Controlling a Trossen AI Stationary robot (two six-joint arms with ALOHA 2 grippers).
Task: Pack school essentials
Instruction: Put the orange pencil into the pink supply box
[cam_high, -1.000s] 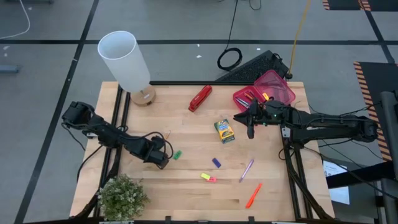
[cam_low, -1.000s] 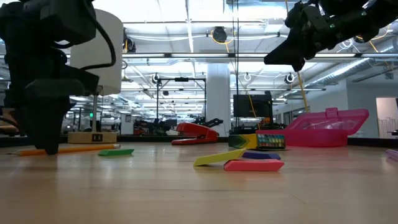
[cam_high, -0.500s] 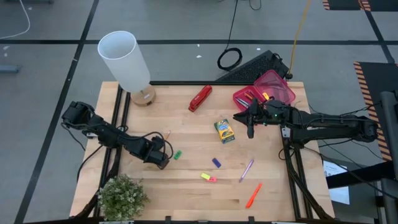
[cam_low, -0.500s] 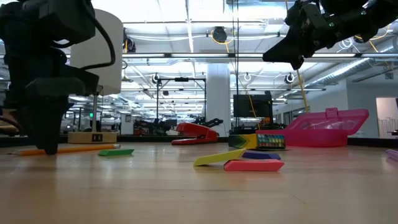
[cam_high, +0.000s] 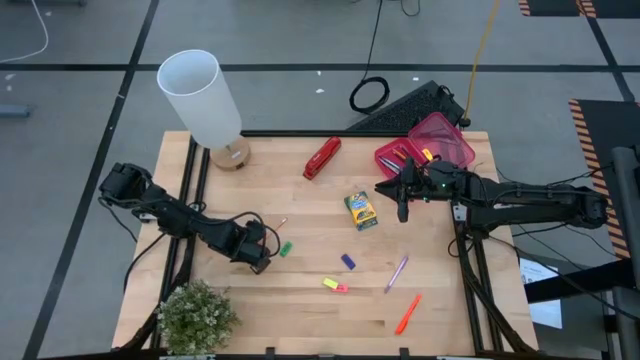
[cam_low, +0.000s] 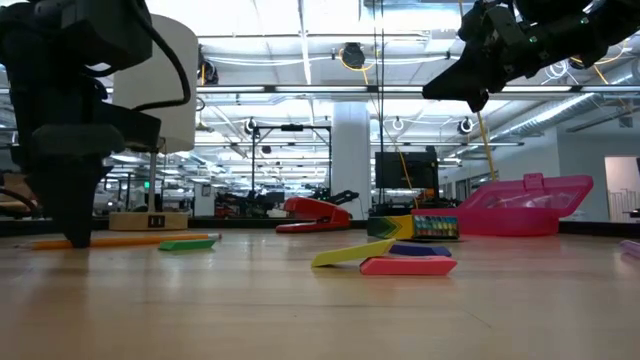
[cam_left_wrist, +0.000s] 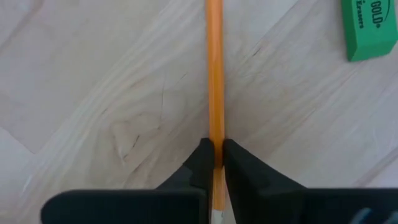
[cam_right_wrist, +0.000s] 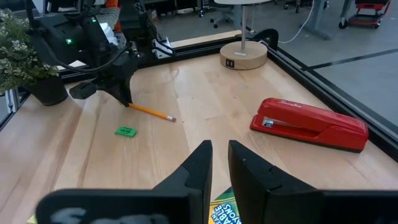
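high view: the left gripper (cam_high: 262, 262) sits low on the desk (cam_high: 300, 300) beside the green eraser (cam_high: 284, 248), clamped on the yellow pencil (cam_high: 274, 224), which lies flat and points toward the red stapler; the grip is near one end, likely so the pencil can be lifted clear. the right gripper (cam_high: 403, 208) hovers between the crayon box (cam_high: 361, 211) and the open pink box (cam_high: 425, 147), probably waiting its turn. the purple pen (cam_high: 396, 273), orange marker (cam_high: 407, 313) and small erasers (cam_high: 336, 286) lie loose on the desk, not yet packed.

low view: the left gripper (cam_low: 75, 238) stands upright with its tips on the desk at the pencil (cam_low: 125, 240); the right gripper (cam_low: 480, 100) hangs high above the pink box (cam_low: 522, 208).

left wrist view: the two fingers (cam_left_wrist: 203, 165) are narrow, pinching the pencil (cam_left_wrist: 214, 68) across its shaft, with the green eraser (cam_left_wrist: 367, 28) just beside but apart.

right wrist view: the right gripper (cam_right_wrist: 219, 149) has only a slim gap between its fingers and holds nothing; past it lie the red stapler (cam_right_wrist: 308, 123), the pencil (cam_right_wrist: 152, 112) and the left arm's gripper (cam_right_wrist: 123, 93).
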